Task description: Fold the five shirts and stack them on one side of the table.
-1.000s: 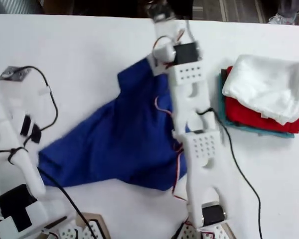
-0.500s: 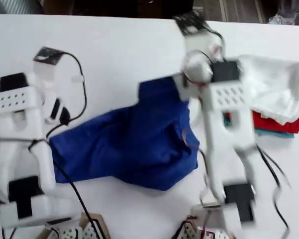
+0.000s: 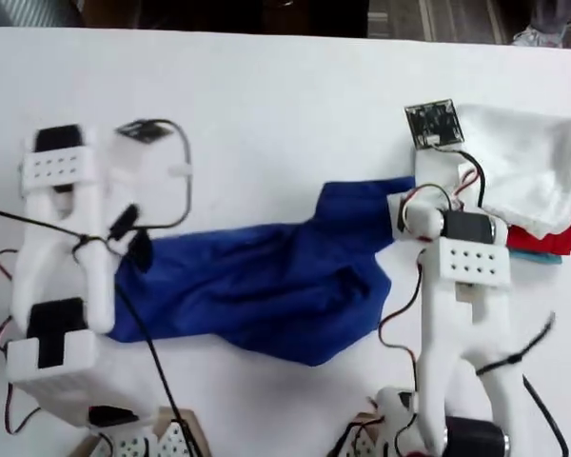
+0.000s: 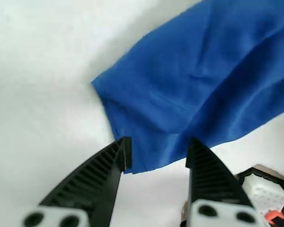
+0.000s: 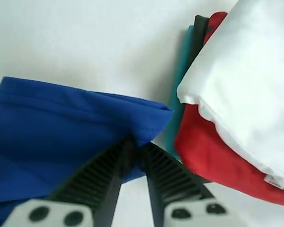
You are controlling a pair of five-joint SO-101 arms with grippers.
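A blue shirt (image 3: 266,276) lies stretched across the middle of the white table (image 3: 247,95). My right gripper (image 5: 135,147) is shut on its right corner (image 5: 146,116), just beside the stack of folded shirts (image 3: 523,162). The stack has a white shirt (image 5: 246,71) on top, with red (image 5: 213,151), teal and black ones under it. My left gripper (image 4: 157,156) is open over the blue shirt's left end (image 4: 146,142), its fingers (image 4: 116,158) on either side of the hem. In the high view the left gripper (image 3: 136,249) is at the shirt's left edge and the right gripper (image 3: 406,211) at its right tip.
The arm bases and their mounts (image 3: 162,440) sit along the table's front edge, with loose cables (image 3: 162,381) trailing over the table beside the shirt. The table's back edge is bare white surface. The stack reaches the right edge.
The right arm has swung right toward the stack, pulling the blue shirt's corner with it. The left arm has come in over the shirt's left end. The shirt is now drawn out longer.
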